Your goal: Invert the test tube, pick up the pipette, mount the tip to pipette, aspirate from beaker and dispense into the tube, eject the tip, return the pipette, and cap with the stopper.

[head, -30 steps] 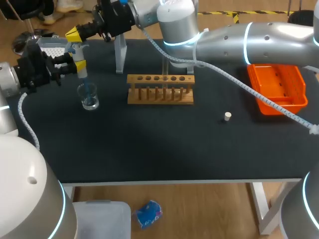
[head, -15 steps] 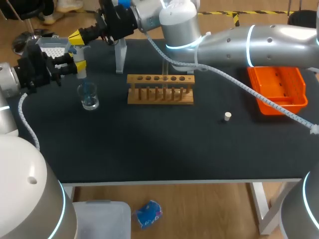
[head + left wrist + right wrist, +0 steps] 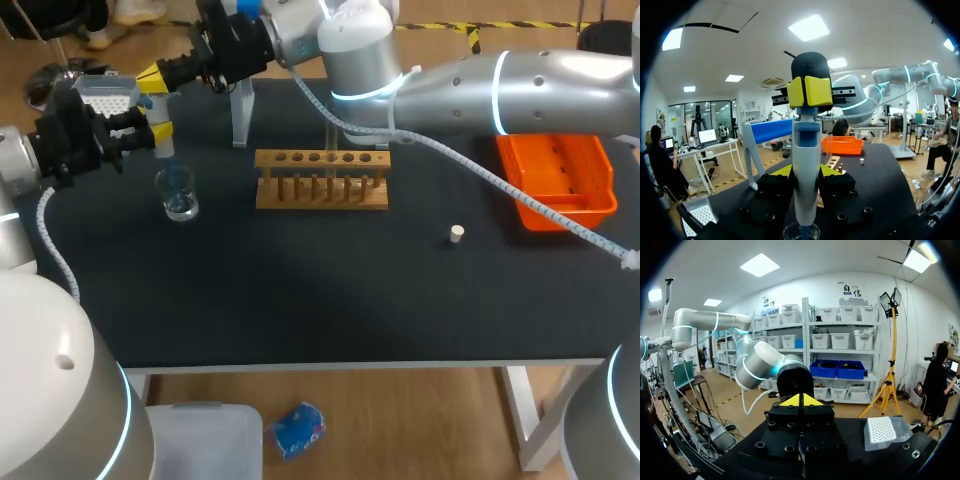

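In the upper left of the head view, the left gripper (image 3: 158,130) comes in from the left edge. It is closed on the pipette (image 3: 165,152), one yellow finger pressed to each side of the white body, and holds it upright. The pipette's lower end points straight down at the mouth of the beaker (image 3: 180,197), which stands on the black table (image 3: 320,300) just below the gripper. Whether the tip reaches the liquid is not clear from any view.

The right arm enters from the right edge and stretches across the back of the table to the same corner. The right gripper (image 3: 150,78) sits just above the pipette's top, its two yellow tips pinched together with nothing between them. In the left wrist view those tips rest side by side on the pipette's head, directly above the left gripper's fingers; in the right wrist view they meet in a single yellow wedge.

The tip box (image 3: 105,95) lies at the far left edge, behind the left gripper. The wooden test tube rack (image 3: 322,192) stands at upper centre, well apart from both grippers. The small pale stopper (image 3: 456,234) lies alone right of centre, and the orange bin (image 3: 592,207) sits near the right edge.
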